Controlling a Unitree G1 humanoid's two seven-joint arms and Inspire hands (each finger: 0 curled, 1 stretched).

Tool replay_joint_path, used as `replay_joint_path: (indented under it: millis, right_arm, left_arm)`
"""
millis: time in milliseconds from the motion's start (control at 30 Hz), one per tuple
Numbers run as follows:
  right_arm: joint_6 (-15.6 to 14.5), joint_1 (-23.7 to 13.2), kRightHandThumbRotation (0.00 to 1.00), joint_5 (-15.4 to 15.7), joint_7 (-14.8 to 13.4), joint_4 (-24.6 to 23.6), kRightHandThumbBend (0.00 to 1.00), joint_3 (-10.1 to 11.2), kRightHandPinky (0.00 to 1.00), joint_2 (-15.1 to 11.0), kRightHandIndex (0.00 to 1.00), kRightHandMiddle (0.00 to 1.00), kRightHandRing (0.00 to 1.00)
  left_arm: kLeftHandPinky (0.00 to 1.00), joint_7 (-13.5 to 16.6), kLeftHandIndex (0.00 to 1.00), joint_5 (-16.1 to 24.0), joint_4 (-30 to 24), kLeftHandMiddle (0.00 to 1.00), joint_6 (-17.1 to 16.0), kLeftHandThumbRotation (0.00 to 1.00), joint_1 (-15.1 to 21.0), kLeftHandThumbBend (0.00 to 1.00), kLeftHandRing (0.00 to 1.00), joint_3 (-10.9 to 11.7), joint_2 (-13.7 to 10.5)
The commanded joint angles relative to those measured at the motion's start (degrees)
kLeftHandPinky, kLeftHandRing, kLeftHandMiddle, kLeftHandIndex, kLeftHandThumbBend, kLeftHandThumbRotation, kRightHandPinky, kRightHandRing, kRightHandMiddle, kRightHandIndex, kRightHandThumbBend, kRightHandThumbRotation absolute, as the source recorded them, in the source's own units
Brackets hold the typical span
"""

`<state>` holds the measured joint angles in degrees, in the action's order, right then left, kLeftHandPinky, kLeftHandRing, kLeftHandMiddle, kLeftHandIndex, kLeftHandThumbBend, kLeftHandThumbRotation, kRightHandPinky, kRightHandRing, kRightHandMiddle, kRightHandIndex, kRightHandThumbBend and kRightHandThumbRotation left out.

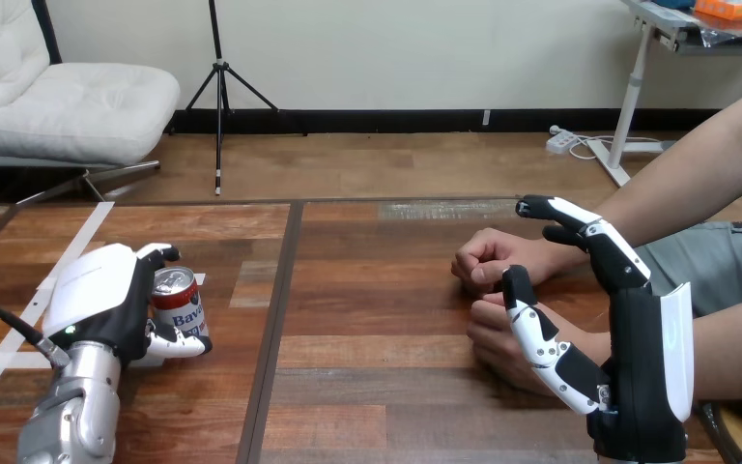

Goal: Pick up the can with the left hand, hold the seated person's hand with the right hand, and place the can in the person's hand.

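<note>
at left, left hand curls round can.

You will find the red-and-silver metal can smooth and glossy, bare bright metal at its rim. The dark brown wooden plank table shows grain under a low satin sheen, with matt white tape strips stuck on it. The left hand and right hand carry smooth, glossy white plastic shells over matt black parts.

The can sits half hidden behind the left hand — base included.
</note>
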<state>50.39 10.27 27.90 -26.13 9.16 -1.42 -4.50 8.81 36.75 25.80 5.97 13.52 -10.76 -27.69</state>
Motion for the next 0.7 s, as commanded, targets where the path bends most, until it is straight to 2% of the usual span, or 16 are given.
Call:
replay_joint_path:
  millis: [0, 667]
  right_arm:
    - [-0.1, -3.3, 0.27, -0.3, -0.1, -1.5, 0.33, 0.7, 0.71, 0.2, 0.69, 0.75, 0.78]
    - [-1.3, -2.8, 0.27, -0.6, 0.5, -2.8, 0.32, 0.8, 0.72, 0.1, 0.69, 0.75, 0.79]
  left_arm:
    - [0.69, 1.8, 0.81, -0.8, 2.0, 0.81, -1.5, 0.1, 5.7, 0.82, 0.77, 0.3, 1.0]
    - [0.68, 3.6, 0.82, -2.1, 8.0, 0.81, -3.2, 0.12, 8.0, 0.79, 0.76, -0.2, 2.0]
